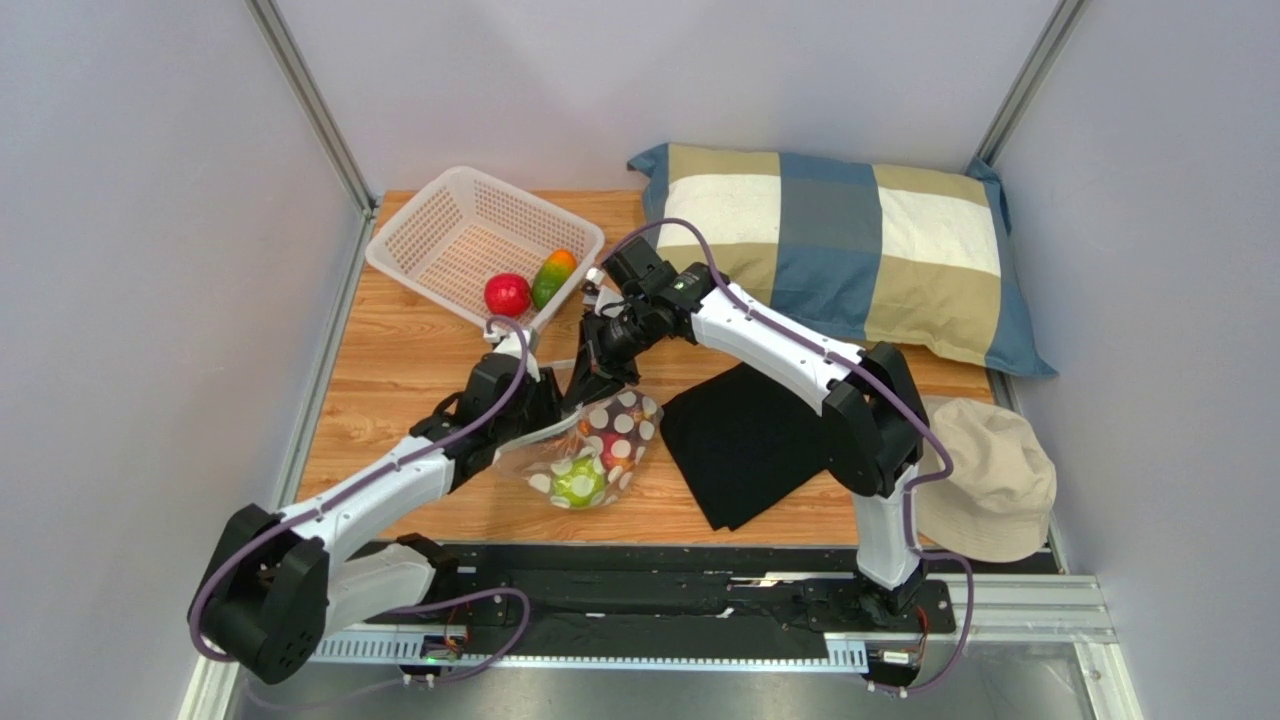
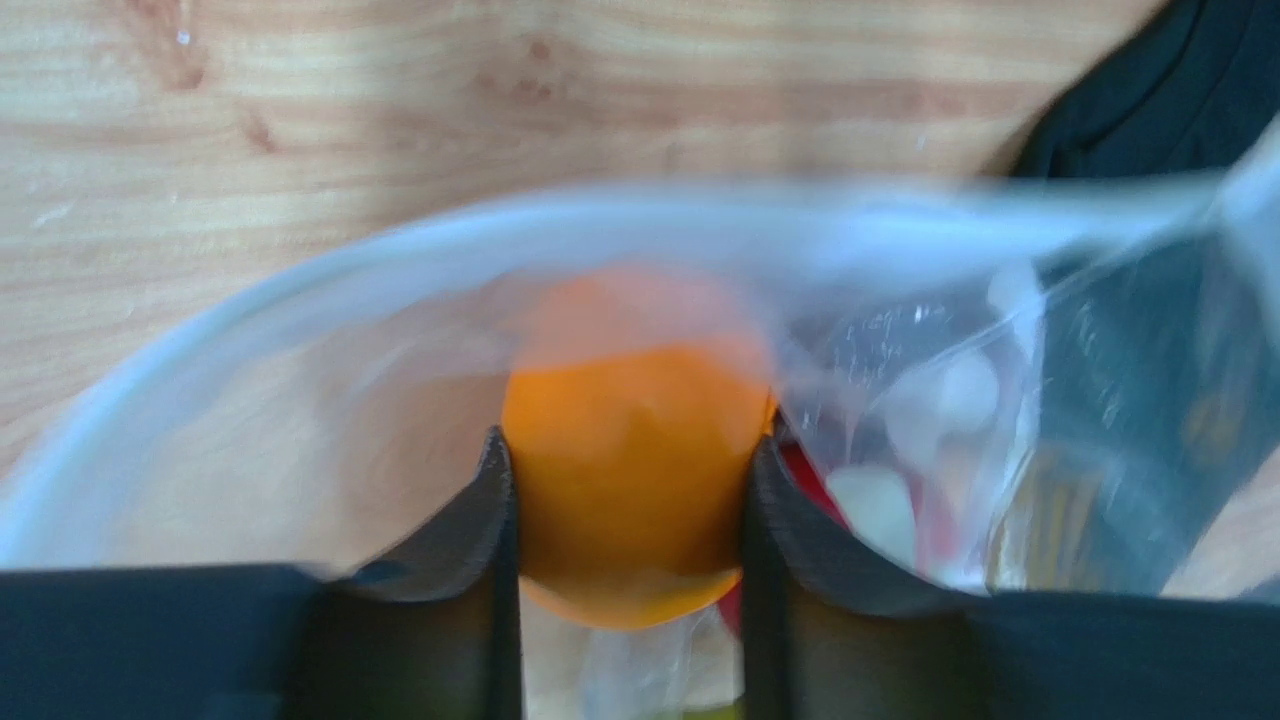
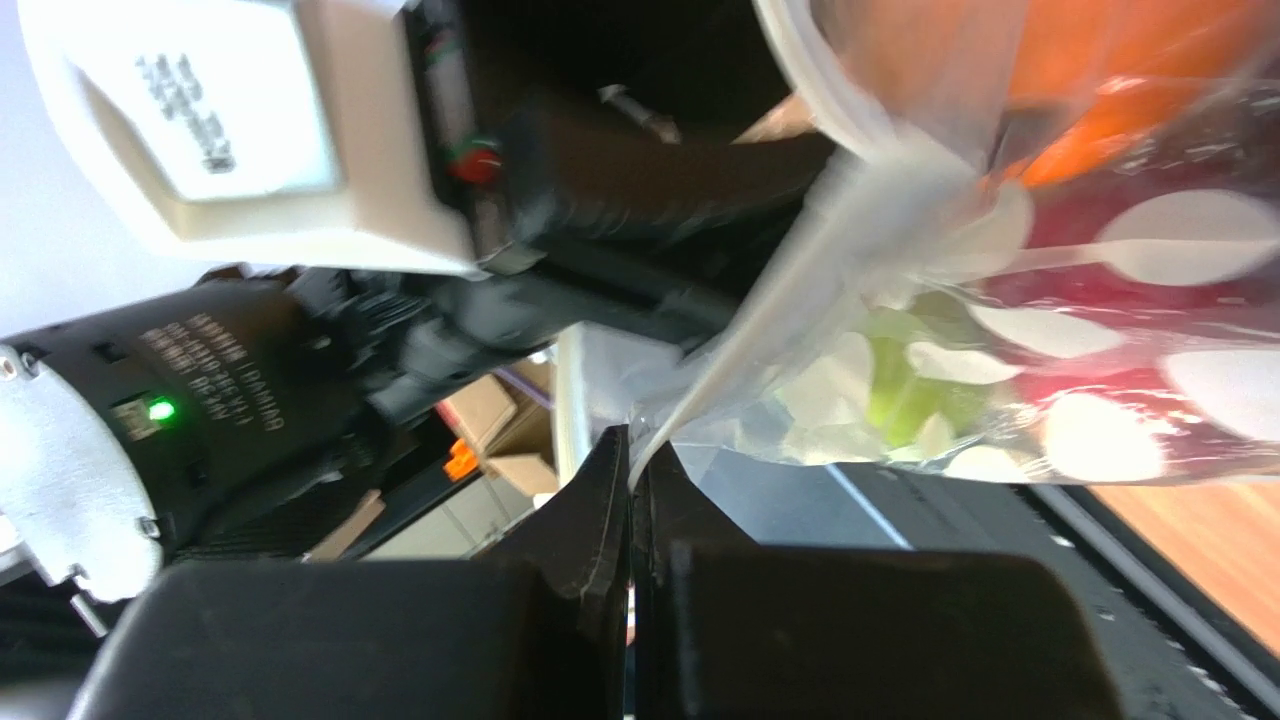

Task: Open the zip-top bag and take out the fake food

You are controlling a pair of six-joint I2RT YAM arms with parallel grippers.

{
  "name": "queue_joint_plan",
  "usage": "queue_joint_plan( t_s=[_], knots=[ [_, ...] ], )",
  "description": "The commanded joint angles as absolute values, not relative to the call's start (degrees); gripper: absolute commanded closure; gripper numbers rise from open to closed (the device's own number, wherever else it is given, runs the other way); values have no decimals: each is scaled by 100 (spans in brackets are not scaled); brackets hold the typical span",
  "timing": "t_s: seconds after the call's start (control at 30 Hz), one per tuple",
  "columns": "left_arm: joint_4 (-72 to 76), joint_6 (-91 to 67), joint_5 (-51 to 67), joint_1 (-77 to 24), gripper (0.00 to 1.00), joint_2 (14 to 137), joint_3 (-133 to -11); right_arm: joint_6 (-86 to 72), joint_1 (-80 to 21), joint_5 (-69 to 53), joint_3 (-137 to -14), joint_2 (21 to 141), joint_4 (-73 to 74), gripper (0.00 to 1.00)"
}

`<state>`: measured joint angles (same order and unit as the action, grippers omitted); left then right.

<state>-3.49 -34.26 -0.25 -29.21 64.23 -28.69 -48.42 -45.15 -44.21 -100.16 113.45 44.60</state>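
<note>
Zip-top bag (image 1: 594, 443) open on the tabletop (image 1: 391, 375), one fruit in the left grip
The left gripper (image 2: 631, 450) reaches inside the mouth and pinches an orange fruit (image 2: 631, 375); the right gripper (image 3: 631, 465), pressed together, nips the bag's lip, apparently holding it up, though that view is cluttered. Best to draw the fruit straight back through the mouth while the right holds firm, so the film does not snag. A green fruit (image 1: 579, 483) lies inside. The white basket (image 1: 436, 210), with a red fruit (image 1: 508, 294) in it, sits just beyond; a black cloth (image 1: 744, 435) lies to the right, off the path
</note>
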Motion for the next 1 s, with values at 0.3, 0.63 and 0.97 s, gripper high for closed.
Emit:
queue_joint_plan(
  t_s=[0.3, 0.63, 0.97],
  knots=[
    [-3365, -3603, 896, -2909, 100, 4168, -4112, -3656, -4289, -3516, -10731, 11364, 5537, 100],
    [-3964, -4244, 695, -2909, 100, 3401, -4290, -3630, -4298, -3419, -10476, 10847, 5335, 100],
    [-1409, -3429, 992, -2909, 100, 2507, -3728, -3067, -4491, -1978, -10662, 10776, 6979, 100]
  ],
)
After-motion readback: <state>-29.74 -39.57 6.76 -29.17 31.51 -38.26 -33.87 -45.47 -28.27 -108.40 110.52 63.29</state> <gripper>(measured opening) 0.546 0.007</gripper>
